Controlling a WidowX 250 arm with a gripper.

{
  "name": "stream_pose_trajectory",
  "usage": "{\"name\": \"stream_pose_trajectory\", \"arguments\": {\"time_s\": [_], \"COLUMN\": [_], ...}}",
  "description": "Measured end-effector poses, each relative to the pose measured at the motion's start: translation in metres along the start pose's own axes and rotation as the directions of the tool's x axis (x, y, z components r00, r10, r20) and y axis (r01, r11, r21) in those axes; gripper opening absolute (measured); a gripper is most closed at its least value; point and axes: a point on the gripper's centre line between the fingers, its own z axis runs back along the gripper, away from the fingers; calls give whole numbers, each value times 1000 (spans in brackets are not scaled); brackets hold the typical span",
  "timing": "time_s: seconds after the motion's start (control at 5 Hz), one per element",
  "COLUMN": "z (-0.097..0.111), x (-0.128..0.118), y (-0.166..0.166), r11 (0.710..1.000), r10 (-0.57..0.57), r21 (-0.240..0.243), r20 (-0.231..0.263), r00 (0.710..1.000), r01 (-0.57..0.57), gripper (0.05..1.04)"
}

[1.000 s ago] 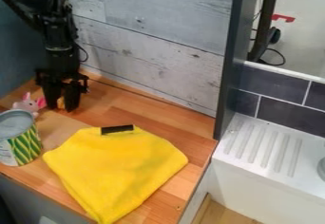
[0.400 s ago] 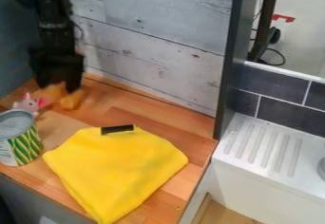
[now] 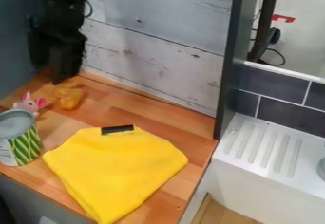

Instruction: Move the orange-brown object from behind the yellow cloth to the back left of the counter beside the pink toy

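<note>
Black two-finger claw [image 3: 59, 78] hanging blurred over wooden counter [image 3: 143, 116]; can't tell how far open, or whether it grips anything. Crumpled-looking orange-yellow object [image 3: 70, 98] on counter, just beside claw's tip, at its five o'clock; exact shape hard to make out. Pink-eared plush toy [image 3: 26, 105] at claw's seven o'clock, lower part hidden behind green-and-yellow striped can [image 3: 24, 146]. Can cut off at nine o'clock edge; grey top, contents unclear.
</note>
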Motion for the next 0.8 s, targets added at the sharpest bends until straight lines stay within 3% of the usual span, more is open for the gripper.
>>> {"name": "stream_pose_trajectory", "arguments": {"time_s": [0.2, 0.4, 0.6, 0.8], "z": [4, 12, 14, 15], "x": [-36, -66, -89, -89], "y": [-29, -59, -74, -74], "r11": [996, 983, 967, 966], "r10": [-90, -185, -250, -255], "r21": [3, 6, -41, -38], "r20": [-9, 12, 30, 36], "r00": [996, 983, 968, 966], "r01": [90, 185, 251, 256], "gripper": [1001, 1001, 1001, 1001]}}
